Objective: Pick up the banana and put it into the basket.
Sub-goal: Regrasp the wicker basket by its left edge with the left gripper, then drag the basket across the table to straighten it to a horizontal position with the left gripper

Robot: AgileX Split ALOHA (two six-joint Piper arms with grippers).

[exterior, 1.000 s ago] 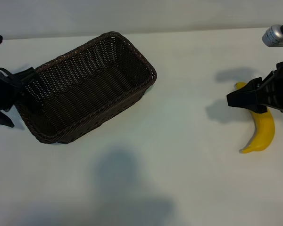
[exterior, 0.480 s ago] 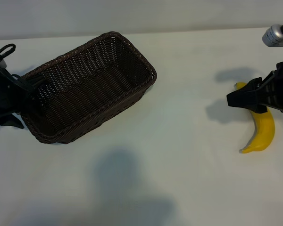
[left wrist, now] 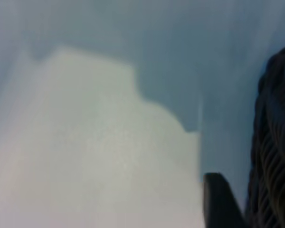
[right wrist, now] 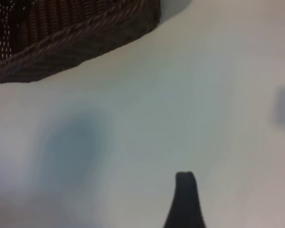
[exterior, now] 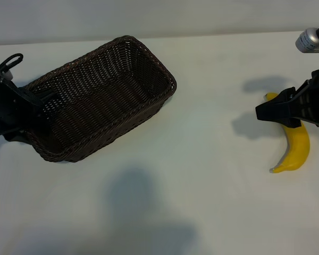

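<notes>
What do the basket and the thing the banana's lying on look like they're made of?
The basket looks like dark brown woven wicker or rattan, though it may be synthetic: ribbed weave on the walls, braided rim, matte. The banana lies on a table with a smooth, white, matte surface showing soft shadows; possibly laminate or a cloth cover, which I can't settle.

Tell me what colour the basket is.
Dark brown woven wicker; the basket shows best in the exterior view.
</notes>
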